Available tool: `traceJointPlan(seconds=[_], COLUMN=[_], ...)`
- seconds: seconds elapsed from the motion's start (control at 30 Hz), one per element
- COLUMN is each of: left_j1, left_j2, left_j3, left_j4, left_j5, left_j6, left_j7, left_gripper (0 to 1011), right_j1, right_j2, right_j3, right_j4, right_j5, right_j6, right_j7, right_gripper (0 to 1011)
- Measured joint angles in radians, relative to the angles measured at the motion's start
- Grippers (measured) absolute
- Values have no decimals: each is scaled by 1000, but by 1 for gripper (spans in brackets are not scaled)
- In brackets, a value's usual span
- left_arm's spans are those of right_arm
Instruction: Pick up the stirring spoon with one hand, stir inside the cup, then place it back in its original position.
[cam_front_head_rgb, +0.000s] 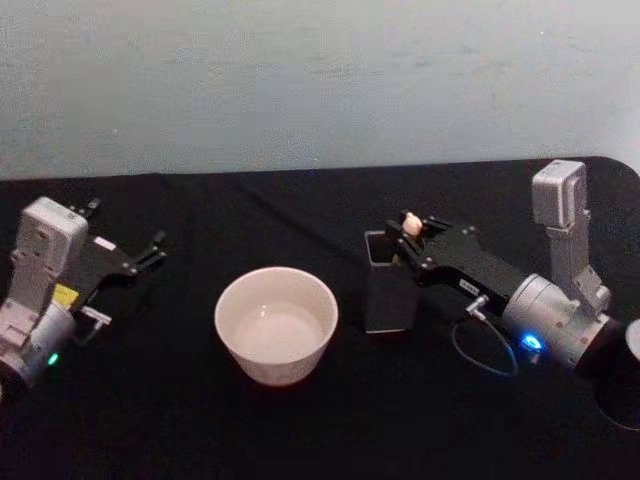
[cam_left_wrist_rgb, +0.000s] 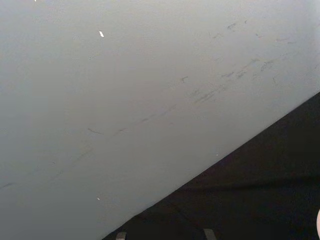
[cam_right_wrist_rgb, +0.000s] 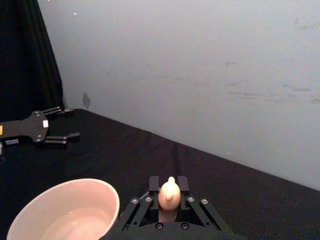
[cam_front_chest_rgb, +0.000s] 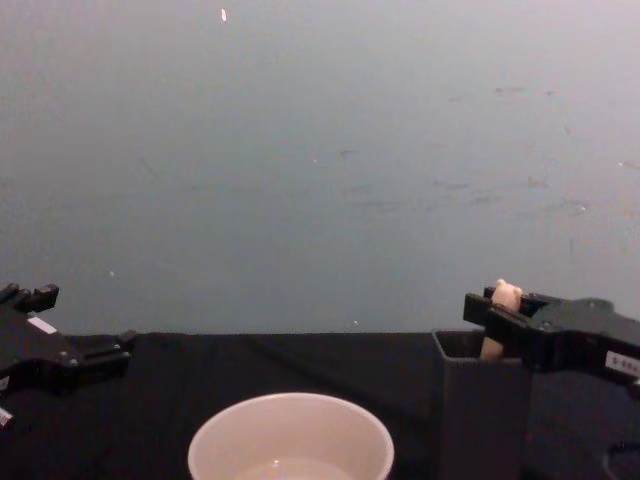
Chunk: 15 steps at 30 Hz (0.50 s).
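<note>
The stirring spoon stands in the dark square holder (cam_front_head_rgb: 388, 295), right of the cream cup (cam_front_head_rgb: 270, 365). Only its beige animal knob (cam_front_head_rgb: 410, 223) and a bit of handle show above the holder's rim. My right gripper (cam_front_head_rgb: 408, 232) reaches in from the right and is shut on the spoon just under the knob (cam_right_wrist_rgb: 169, 194), with a finger on each side. From the chest view the knob (cam_front_chest_rgb: 506, 293) sits above the holder (cam_front_chest_rgb: 480, 410), held by the right gripper (cam_front_chest_rgb: 497, 305). The left gripper (cam_front_head_rgb: 125, 225) rests open at the table's left, far from the cup (cam_front_chest_rgb: 290, 440).
A black cloth covers the table (cam_front_head_rgb: 180, 430), and a pale wall (cam_front_head_rgb: 320, 80) runs behind it. A thin cable loop (cam_front_head_rgb: 480, 355) hangs by the right wrist. Open cloth lies between the cup and the left gripper (cam_right_wrist_rgb: 67, 122).
</note>
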Motion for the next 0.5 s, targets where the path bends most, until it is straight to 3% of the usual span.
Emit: traceJointPlan(seconds=[0.3,0.5], left_j1=[0,0], left_j2=[0,0], left_j3=[0,0], left_j4=[0,0], left_j5=[0,0], left_j6=[0,0], left_j7=[0,0], left_gripper=[1002,1001], right_j1=[0,0], right_j2=[1,1], right_j3=[0,0], right_j4=[0,-1], right_j5=[-1,-1], right_j6=[0,0], right_j7=[1,2], right_gripper=[214,307])
